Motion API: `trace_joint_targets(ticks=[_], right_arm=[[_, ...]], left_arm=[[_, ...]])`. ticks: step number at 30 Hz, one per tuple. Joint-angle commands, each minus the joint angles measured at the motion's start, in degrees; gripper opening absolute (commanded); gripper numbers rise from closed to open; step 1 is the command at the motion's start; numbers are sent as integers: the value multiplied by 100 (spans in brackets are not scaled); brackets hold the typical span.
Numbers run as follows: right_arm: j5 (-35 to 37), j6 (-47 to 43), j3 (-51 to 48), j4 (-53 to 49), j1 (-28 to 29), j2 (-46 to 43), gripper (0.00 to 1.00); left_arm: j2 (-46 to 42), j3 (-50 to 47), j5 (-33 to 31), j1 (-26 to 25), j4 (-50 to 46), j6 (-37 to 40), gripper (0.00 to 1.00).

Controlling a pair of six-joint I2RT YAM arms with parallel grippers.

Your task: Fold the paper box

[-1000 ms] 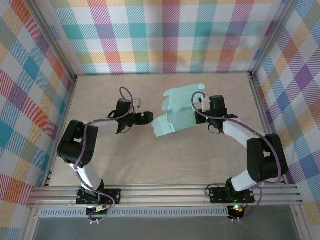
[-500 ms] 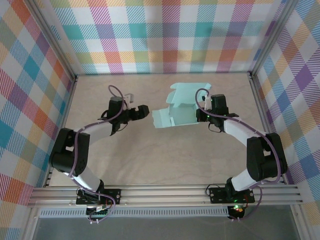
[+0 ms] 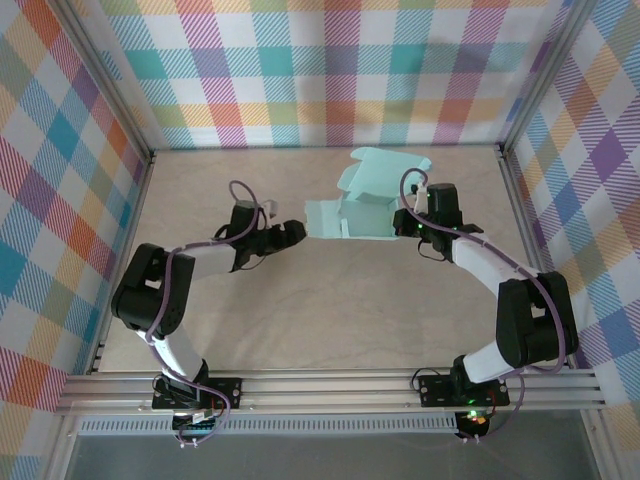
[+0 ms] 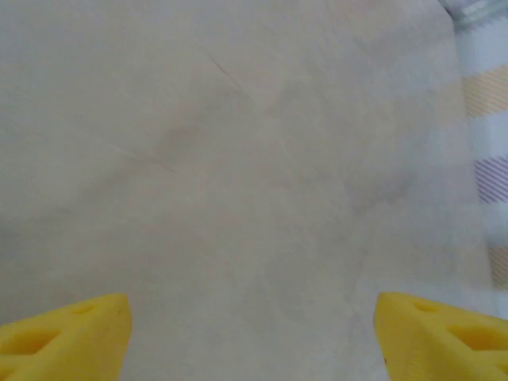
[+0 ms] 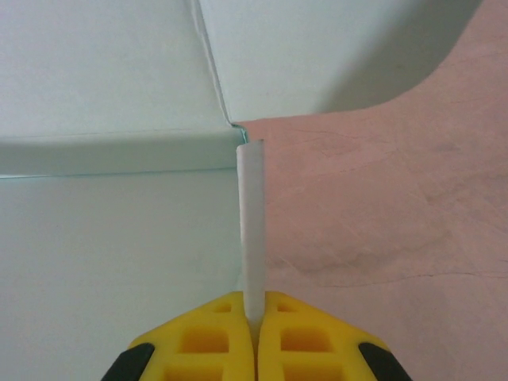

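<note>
Flap of paper box (image 5: pixel 95 238) pinched in right tool (image 5: pixel 254 317); left tool (image 4: pixel 248 321) wide open, empty.

Our left arm was bent at the elbow and pointed to the right. Our left gripper (image 3: pixel 295 232) had its yellow fingers (image 4: pixel 71 337) wide apart, holding nothing. Our right arm stretched far and to the left. Our right gripper (image 3: pixel 405 222) pinched a thin flap of the paper box (image 3: pixel 365 212) between its closed fingers (image 5: pixel 198 341).

Lab robot test cell. You face plaid backdrop panels (image 3: pixel 330 70) at 9, 12 and 3 o'clock, an aluminium rail (image 3: pixel 330 382) at 6 o'clock, and a beige worktop (image 3: pixel 330 300) between.
</note>
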Motion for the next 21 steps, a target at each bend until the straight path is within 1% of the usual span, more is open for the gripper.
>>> trace_joint_targets(ticks=[1, 3, 6, 10, 11, 12, 13, 15, 19, 21], right_arm=[[-231, 125, 164, 109, -14, -28, 0], [-219, 79, 132, 101, -21, 11, 0], [-62, -36, 108, 31, -21, 44, 0], [196, -181, 62, -33, -13, 57, 0], [228, -210, 66, -63, -12, 62, 0], [307, -266, 87, -113, 19, 79, 0], [420, -341, 120, -200, 57, 83, 0], [654, -432, 159, -283, 125, 97, 0], [968, -501, 229, -426, 202, 143, 0], [1136, -499, 252, -508, 223, 174, 0]], left_arm=[[-41, 433, 521, -270, 368, -131, 77], [-80, 548, 602, -344, 357, -242, 71], [-168, 591, 570, -387, 371, -506, 65], [-285, 684, 491, -496, 111, -554, 58], [-291, 721, 489, -537, 53, -577, 54], [-273, 799, 473, -597, -49, -614, 48], [-234, 885, 489, -650, -182, -640, 46], [-133, 1030, 533, -811, -336, -728, 45], [-22, 1081, 589, -1045, -92, -1054, 42], [-13, 1097, 589, -1094, -85, -1089, 41]])
